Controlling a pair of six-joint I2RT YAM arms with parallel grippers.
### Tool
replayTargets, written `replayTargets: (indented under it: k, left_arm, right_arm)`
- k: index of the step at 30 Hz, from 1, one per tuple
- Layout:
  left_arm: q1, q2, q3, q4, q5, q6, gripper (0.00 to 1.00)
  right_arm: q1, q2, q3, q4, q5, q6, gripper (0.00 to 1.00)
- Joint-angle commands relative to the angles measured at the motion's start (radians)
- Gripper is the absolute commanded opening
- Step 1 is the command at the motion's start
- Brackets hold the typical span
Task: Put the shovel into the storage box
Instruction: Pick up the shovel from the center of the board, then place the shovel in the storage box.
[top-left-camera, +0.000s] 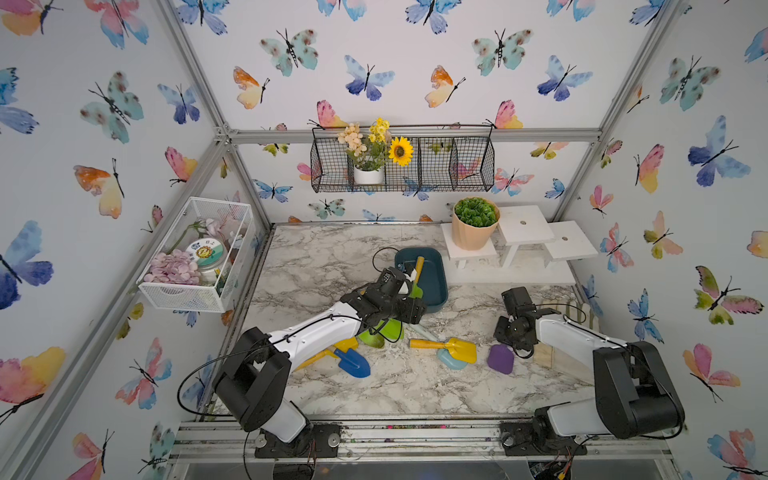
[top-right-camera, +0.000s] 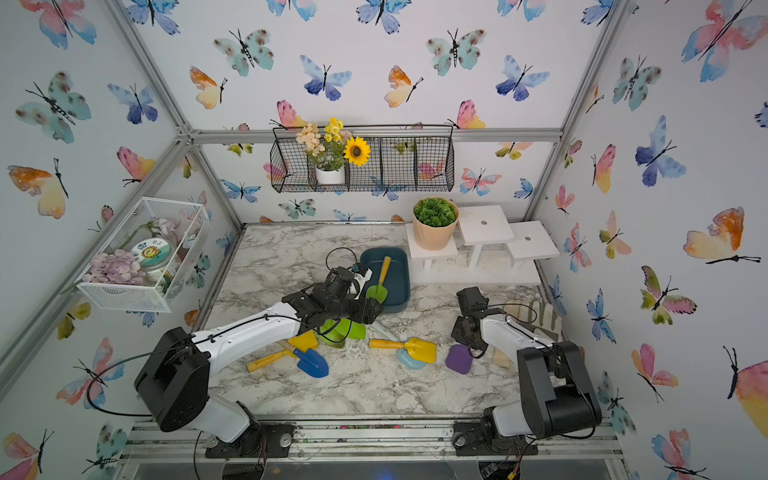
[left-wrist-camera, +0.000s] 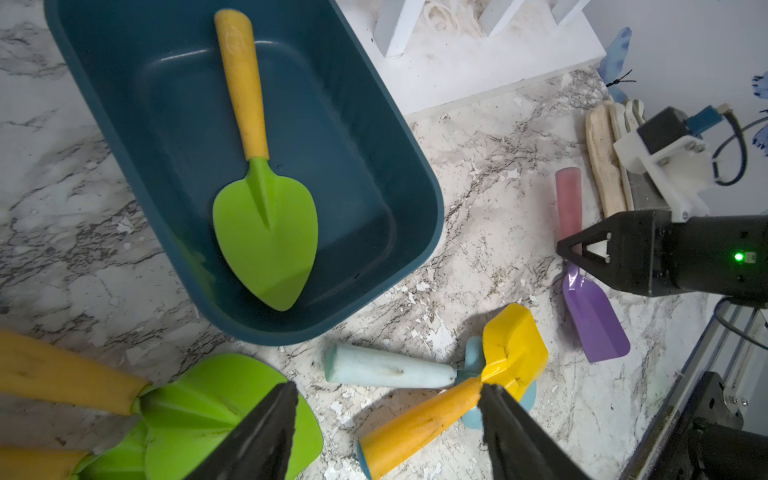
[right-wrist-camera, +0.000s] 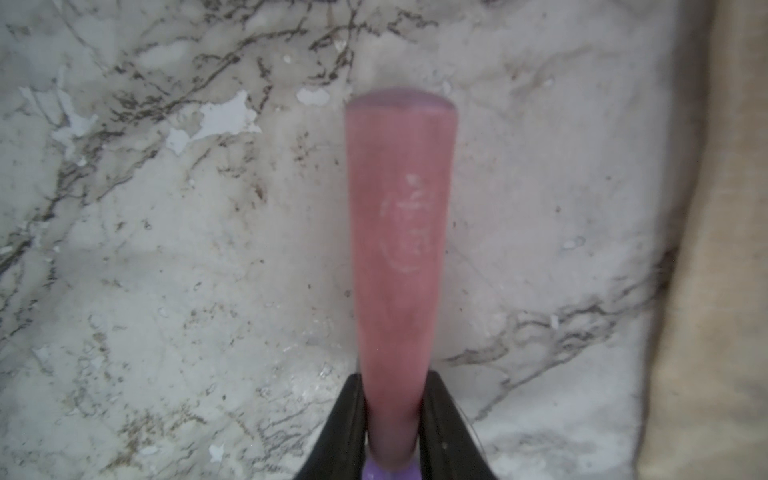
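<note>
Now the purple shovel (left-wrist-camera: 594, 316) lies on the worktop (left-wrist-camera: 498, 166), out past the box's right side and nearer the robot. Its pink handle (right-wrist-camera: 401, 249) points away from the robot and its scoop points back toward the robot. The right pincer (right-wrist-camera: 392, 386) is pinching that handle low down, close to the scoop, with a finger pressed on each side. I cannot tell if the shovel is off the worktop yet.

The storage box (top-left-camera: 434, 274) sits to the robot's left of that pincer and a bit farther back. Its long side runs almost the same way as the shovel, so I think the shovel needs only a small turn. It must go up, across to the left, and down. One green shovel (left-wrist-camera: 266, 232) already lies inside the box, over on one side, and there looks to be room beside it.

The right arm is bent at the elbow with its wrist tipped down. The left arm reaches far forward, and the left pincer (left-wrist-camera: 386, 388) is spread wide and holds nothing. It hangs by the near end of the box, above a yellow shovel (left-wrist-camera: 513, 345), and could get in the way.
</note>
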Motion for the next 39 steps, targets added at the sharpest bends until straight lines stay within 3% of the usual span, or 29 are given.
replayTargets:
  k: [1,7,15,21,30,39]
  left_arm:
    - [0.019,-0.028,-0.003,0.016,-0.005,-0.015,0.75]
    - [0.040,-0.042,0.012,0.014,0.014,-0.022,0.75]
    - [0.115,-0.083,0.010,0.051,0.113,-0.066,0.75]
    - [0.140,-0.106,0.006,0.057,0.165,-0.066,0.74]
    - [0.148,-0.137,-0.051,0.220,0.313,-0.168,0.77]
    - [0.148,-0.136,-0.068,0.313,0.409,-0.230,0.80]
  right_arm:
    - [-0.003,0.003,0.032,-0.032,-0.027,-0.029,0.20]
    - [-0.003,-0.056,0.125,-0.090,-0.009,-0.077,0.17]
    - [0.015,-0.153,0.193,-0.036,-0.200,-0.160,0.17]
    - [0.108,-0.192,0.213,0.042,-0.325,-0.195,0.17]
    - [0.297,-0.176,0.232,0.221,-0.430,-0.199,0.18]
    - [0.362,-0.120,0.268,0.358,-0.492,-0.187,0.18]
